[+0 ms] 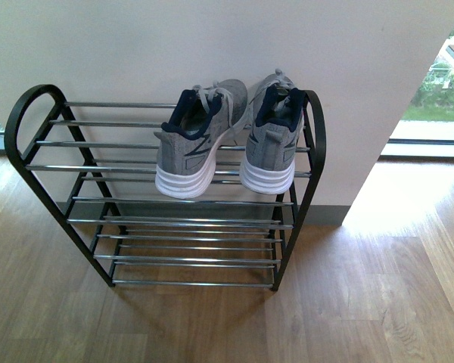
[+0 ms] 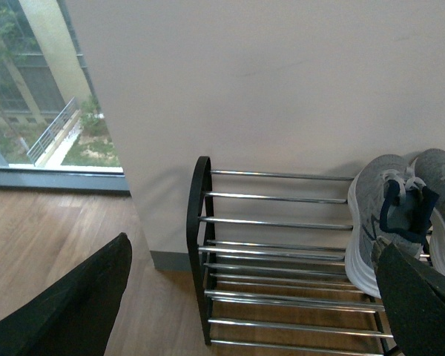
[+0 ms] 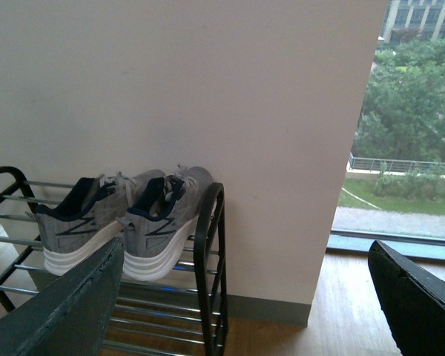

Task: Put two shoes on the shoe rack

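Two grey mesh sneakers with white soles stand side by side, heels toward me, on the right half of the top tier of the shoe rack (image 1: 106, 168). They are the left shoe (image 1: 193, 144) and the right shoe (image 1: 272, 140). Neither arm shows in the front view. In the left wrist view my left gripper (image 2: 251, 245) is open and empty, held back from the rack (image 2: 200, 222), with the shoes (image 2: 371, 222) beside its right finger (image 2: 419, 304). My right gripper (image 3: 245, 243) is open and empty held back from the rack, with both shoes (image 3: 159, 222) in view.
The rack stands on a wooden floor (image 1: 363, 302) against a white wall (image 1: 212, 45). Its lower tiers and the left half of the top tier hold nothing. Floor-level windows flank the wall on the right (image 1: 431, 98) and on the left (image 2: 37, 111).
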